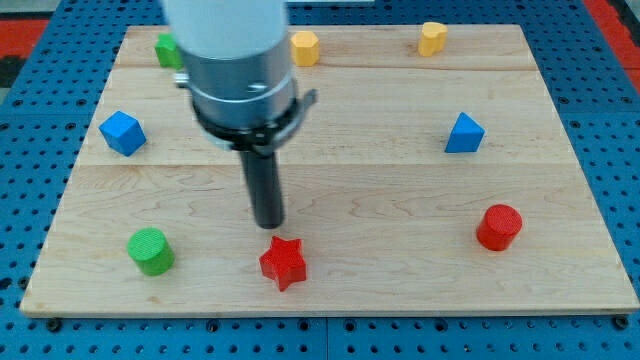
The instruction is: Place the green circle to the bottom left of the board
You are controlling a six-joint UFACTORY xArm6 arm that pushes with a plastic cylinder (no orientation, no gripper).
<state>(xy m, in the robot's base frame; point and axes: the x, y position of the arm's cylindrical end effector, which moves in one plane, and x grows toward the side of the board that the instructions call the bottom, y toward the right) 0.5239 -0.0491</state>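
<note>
The green circle [151,250] is a short green cylinder standing on the wooden board [380,190] near the view's bottom left. My tip [268,224] is the lower end of the dark rod, to the right of the green circle and a little higher in the view, well apart from it. The tip is just above the red star [283,262] and close to it; they do not touch.
A blue cube [122,132] lies at the left. A green block [167,50] sits at the top left, partly hidden by the arm. A yellow hexagon block [304,47] and a yellow block [432,38] lie at the top. A blue triangle [464,133] and a red cylinder [499,227] lie at the right.
</note>
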